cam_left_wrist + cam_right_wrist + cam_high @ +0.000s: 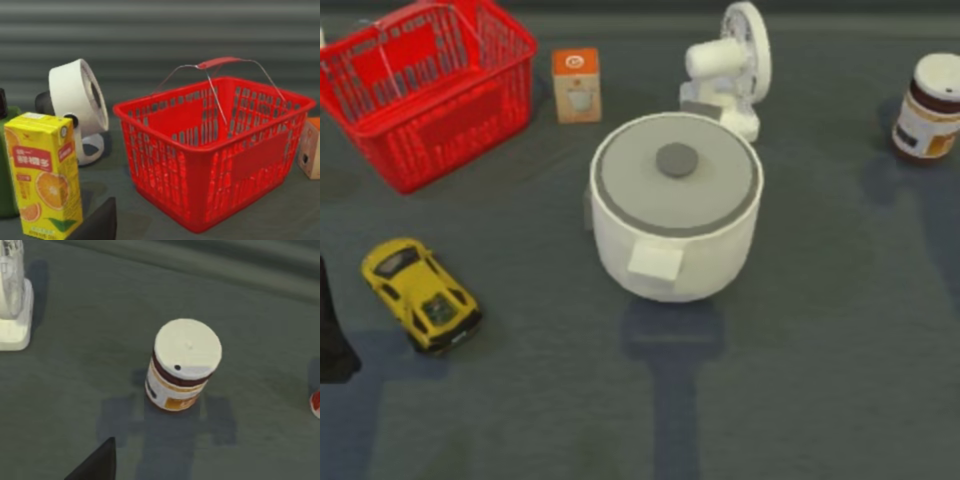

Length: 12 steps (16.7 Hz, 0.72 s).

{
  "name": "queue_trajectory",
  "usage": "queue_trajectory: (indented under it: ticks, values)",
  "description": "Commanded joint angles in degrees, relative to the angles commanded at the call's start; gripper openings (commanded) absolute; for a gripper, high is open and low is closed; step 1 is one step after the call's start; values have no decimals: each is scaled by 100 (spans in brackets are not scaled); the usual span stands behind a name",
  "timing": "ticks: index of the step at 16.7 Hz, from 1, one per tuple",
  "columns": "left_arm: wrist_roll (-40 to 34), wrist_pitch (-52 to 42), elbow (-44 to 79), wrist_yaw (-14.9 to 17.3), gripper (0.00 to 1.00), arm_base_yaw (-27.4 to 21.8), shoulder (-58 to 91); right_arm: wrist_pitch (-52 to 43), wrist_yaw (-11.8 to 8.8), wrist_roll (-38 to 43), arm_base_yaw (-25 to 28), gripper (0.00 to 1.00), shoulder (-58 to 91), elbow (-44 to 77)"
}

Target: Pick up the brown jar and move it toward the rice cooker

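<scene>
Brown jar [930, 108] upright at right table edge

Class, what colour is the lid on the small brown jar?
White lid on the small brown jar, clearest in the right wrist view.

Red basket [210, 150] – glossy plastic lattice; rice cooker [675, 205] – smooth, matt white.

We see even, soft, fairly dim light from above with no glare, casting faint blurred shadows toward the near edge of the table [820, 380], clearest below the rice cooker [675, 205] and around the brown jar [182, 365]; all views look slightly soft.
</scene>
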Motion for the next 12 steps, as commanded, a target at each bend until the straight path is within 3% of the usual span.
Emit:
queue_trajectory:
  ticks: [7,12]
  values:
    - [0,0,0,0,100,0,0,-2137,-256,-861,-61,100,4113,3871]
    - [0,0,0,0,100,0,0,-3092,-371,-1309,-84,100,6232,5975]
